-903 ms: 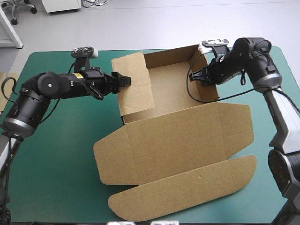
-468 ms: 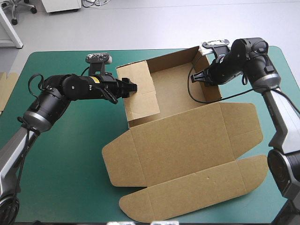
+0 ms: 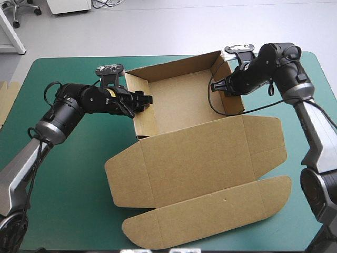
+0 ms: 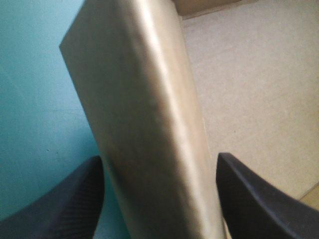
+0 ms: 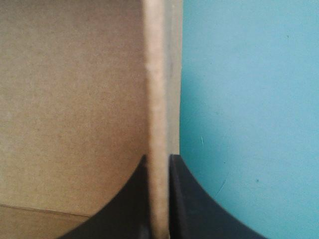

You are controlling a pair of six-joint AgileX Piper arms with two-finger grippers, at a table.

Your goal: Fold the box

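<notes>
Box (image 3: 174, 158) sitting mid-table on the teal-green cover (image 3: 63, 200): matte brown corrugated board, tray (image 3: 181, 97) walls standing at the far side, lid (image 3: 221, 153) lying flat toward the near edge, its outer flap rounded at the corners. Left gripper (image 3: 146, 99) straddling the tray's left wall, black fingers (image 4: 60, 204) standing wide apart either side of that smooth, thick panel. Right gripper (image 3: 217, 87) pinching the right wall, fingers (image 5: 124, 204) nearly meeting on its raw pale edge.
</notes>
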